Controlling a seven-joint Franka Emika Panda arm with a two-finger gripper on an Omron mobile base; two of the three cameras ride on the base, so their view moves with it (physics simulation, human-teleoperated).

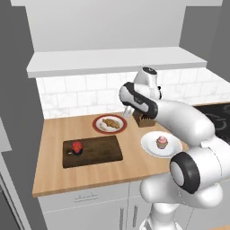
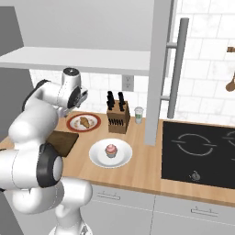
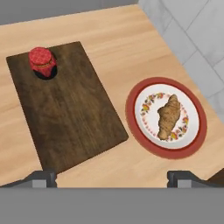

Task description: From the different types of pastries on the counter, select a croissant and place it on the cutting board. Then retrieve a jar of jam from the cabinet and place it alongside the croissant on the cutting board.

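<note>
Left base view: the croissant point(image 1: 110, 123) lies on a red-rimmed plate point(image 1: 98, 127) at centre frame, on the desk point(image 1: 54, 130) just below the tiled wall. Lower left of it sits the cutting board point(image 1: 99, 150), with the jar of jam point(image 1: 77, 147) standing on its left end. The cupcake point(image 1: 162, 142) rests on a white plate point(image 1: 150, 148) at centre right. The claw point(image 1: 127, 111) hangs just right of the croissant's plate.

Right base view: the croissant point(image 2: 85, 122) shows at centre left on its plate point(image 2: 73, 124), with a knife block point(image 2: 118, 119) to its right and the cupcake point(image 2: 110, 150) below. A corner of the cutting board point(image 2: 64, 140) peeks out beside the arm.

Hand view: the 2 fingertips point(image 3: 41, 178) stand wide apart at the bottom, holding nothing. The croissant point(image 3: 168, 117) lies at centre right, running diagonally; the jar of jam point(image 3: 42, 61) sits upper left on the cutting board point(image 3: 70, 113).

The croissant looks light, soft and flaky, so it would likely crush under a hard squeeze. The thick middle, taken across its narrow width, seems the best place to hold it.
</note>
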